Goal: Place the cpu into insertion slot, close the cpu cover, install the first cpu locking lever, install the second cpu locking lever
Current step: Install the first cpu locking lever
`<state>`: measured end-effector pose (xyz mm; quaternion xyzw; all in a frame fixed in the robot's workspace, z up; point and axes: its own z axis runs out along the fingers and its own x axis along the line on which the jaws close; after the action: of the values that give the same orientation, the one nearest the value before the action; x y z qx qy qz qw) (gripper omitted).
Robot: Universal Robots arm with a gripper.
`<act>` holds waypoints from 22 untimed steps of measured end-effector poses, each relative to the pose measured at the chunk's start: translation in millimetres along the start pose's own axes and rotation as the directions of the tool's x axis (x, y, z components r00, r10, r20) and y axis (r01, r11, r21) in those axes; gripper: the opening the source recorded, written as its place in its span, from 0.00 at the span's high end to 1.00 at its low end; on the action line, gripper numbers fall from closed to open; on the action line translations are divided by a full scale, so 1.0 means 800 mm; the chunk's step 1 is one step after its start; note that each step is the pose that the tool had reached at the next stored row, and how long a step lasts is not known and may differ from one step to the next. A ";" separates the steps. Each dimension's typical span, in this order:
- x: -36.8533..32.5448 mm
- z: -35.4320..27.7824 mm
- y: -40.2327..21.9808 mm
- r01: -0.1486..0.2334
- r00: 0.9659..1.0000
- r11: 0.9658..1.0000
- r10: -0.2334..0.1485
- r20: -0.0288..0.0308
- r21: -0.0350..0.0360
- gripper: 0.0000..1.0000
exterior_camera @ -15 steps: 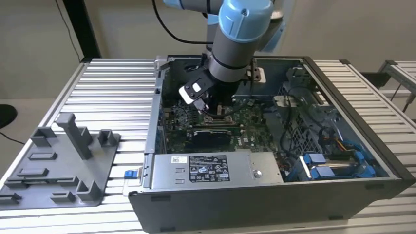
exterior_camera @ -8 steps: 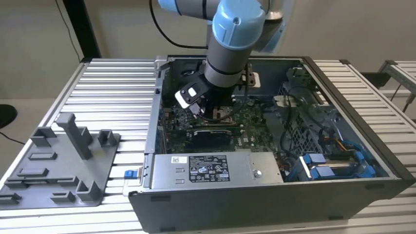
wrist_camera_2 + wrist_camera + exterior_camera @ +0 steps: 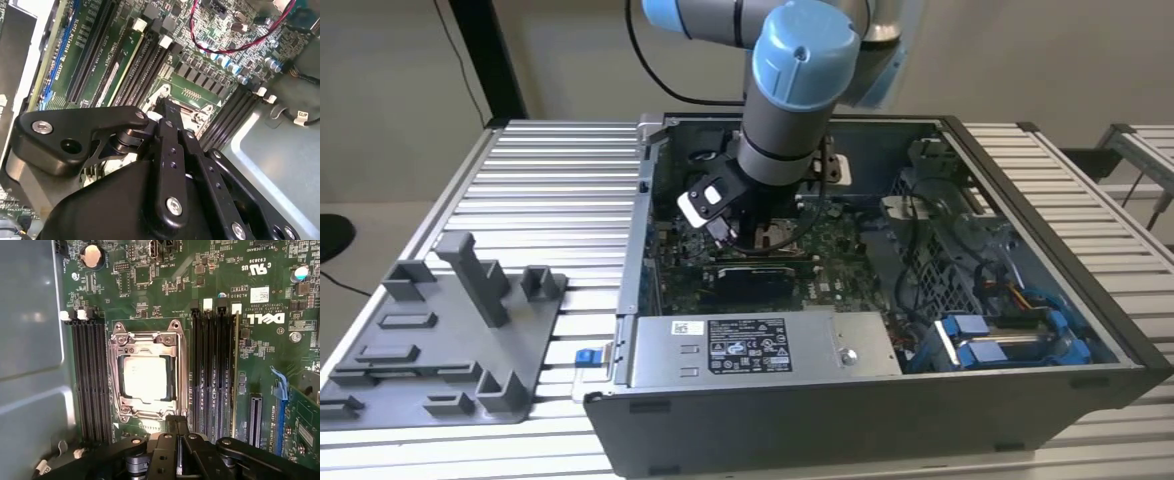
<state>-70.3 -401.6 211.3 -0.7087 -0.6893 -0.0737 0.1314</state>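
Note:
In the first wrist view the cpu (image 3: 145, 379) lies flat in the insertion slot (image 3: 146, 416), silver face up. The cpu cover (image 3: 116, 371) is down over it, framing the chip. A thin metal lever (image 3: 186, 371) runs along one side of the socket. My gripper (image 3: 176, 422) is shut, its narrow tips just off the socket's edge at the end of that lever; nothing shows between them. In the second wrist view the gripper (image 3: 162, 104) points at the socket's metal rim (image 3: 192, 112). In the exterior view the gripper (image 3: 765, 232) reaches down into the open computer case.
Black memory slots (image 3: 212, 370) flank the socket on both sides. A red cable (image 3: 235, 45) loops over the board. The case walls (image 3: 1041, 190), a power supply (image 3: 761, 345) and blue drive carriers (image 3: 987, 340) surround the board. A grey fixture tray (image 3: 440, 340) sits at the exterior view's left.

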 end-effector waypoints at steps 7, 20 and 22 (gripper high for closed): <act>-0.0006 0.0020 -0.0019 -0.002 1.000 1.000 0.002 0.000 -0.001 1.00; -0.0035 0.0113 -0.0131 -0.031 0.999 0.999 0.031 -0.010 -0.009 1.00; -0.0040 0.0129 -0.0133 -0.035 0.999 0.999 0.035 -0.013 -0.010 1.00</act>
<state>-81.9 -401.5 201.5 -0.7207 -0.6757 -0.0794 0.1334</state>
